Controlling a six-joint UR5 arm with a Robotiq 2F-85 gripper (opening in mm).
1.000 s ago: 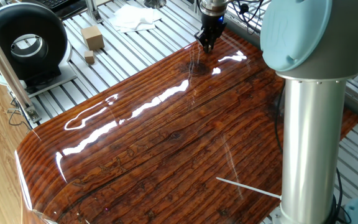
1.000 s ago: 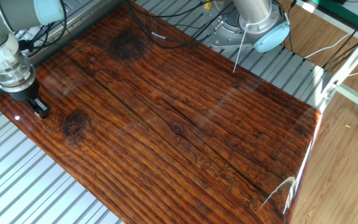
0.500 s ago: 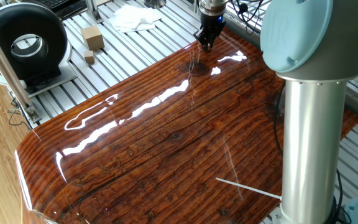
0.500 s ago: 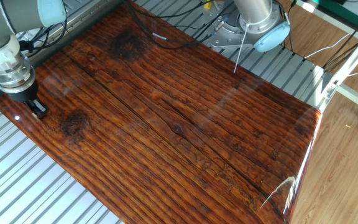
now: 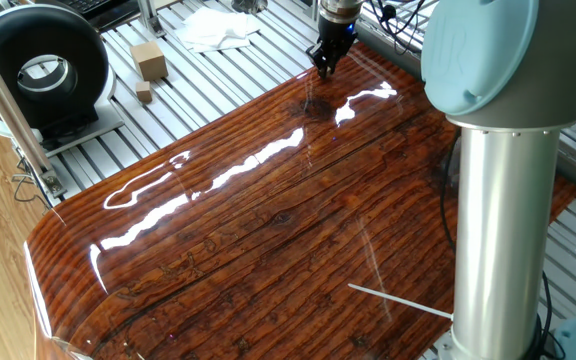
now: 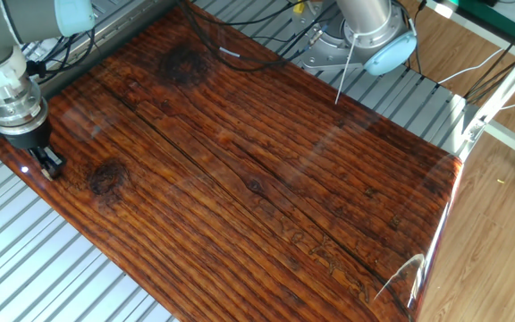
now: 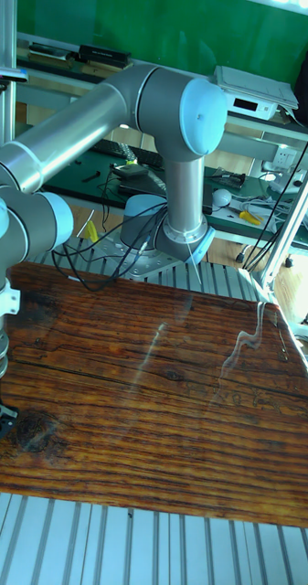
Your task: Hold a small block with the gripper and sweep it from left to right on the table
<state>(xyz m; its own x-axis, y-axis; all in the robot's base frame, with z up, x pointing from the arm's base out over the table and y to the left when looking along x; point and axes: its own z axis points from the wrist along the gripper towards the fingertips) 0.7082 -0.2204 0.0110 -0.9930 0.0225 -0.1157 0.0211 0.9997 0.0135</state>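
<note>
The gripper hangs over the far corner of the glossy reddish-brown table, its black fingers drawn together to a point with nothing showing between them. In the other fixed view the gripper stands at the left edge of the table, just beside a dark knot. The tall fixed view catches the gripper at the table's lower left. The small block lies off the table on the grey slatted base, well left of the gripper.
A bigger tan box-shaped block sits just behind the small one. A black round device and a white cloth lie on the slatted base. The arm's thick column rises at the table's right side. Cables trail across the far edge.
The gripper has shifted a little toward the table's edge, leftward in both fixed views. The small block has stayed where it was.
</note>
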